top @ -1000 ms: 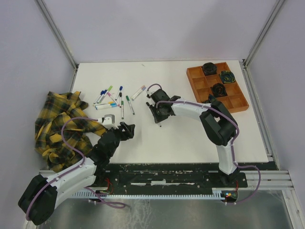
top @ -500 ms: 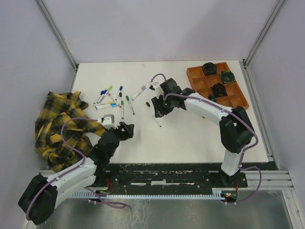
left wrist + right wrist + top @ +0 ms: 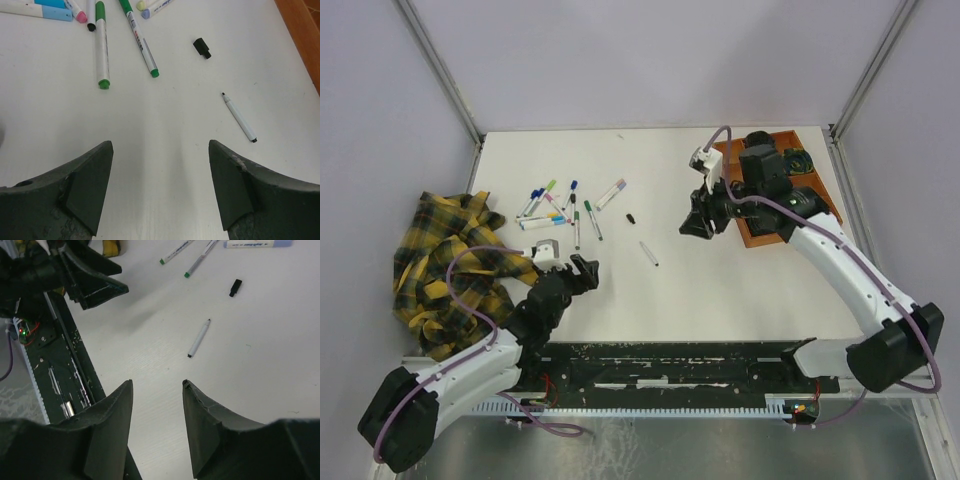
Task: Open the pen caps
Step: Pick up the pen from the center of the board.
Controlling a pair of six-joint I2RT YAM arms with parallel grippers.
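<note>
The left tool [image 3: 583,267] sits low and left of the middle in the top view. Its two fingers are spread wide, and there is nothing between them. The right tool [image 3: 697,222] is up in the right half of that view, next to the orange tray [image 3: 817,218]. Its fingers are also apart and hold nothing.

Between the two tools, a bare pen [image 3: 648,253] lies on the white desk [image 3: 720,290]. Its black cap [image 3: 631,217] lies a little above it and does not touch it. That cap is already off.

The other pens [image 3: 558,208] lie in a loose bunch in the upper left part of the desk, and their pen caps are on. In the left wrist view, a green cap [image 3: 100,11] is at the top edge. Its pen runs up and down the frame, almost straight away from the tool. A second green pen beside it leans a little to one side. A yellow checked cloth [image 3: 445,270] lies at the left edge of the desk.

I think the left arm is much nearer to the bunch. The pens are just above its tool, while the right tool is far off to the right. Because the pens point away from the left tool, it could probably grip one across its thin side without turning.
</note>
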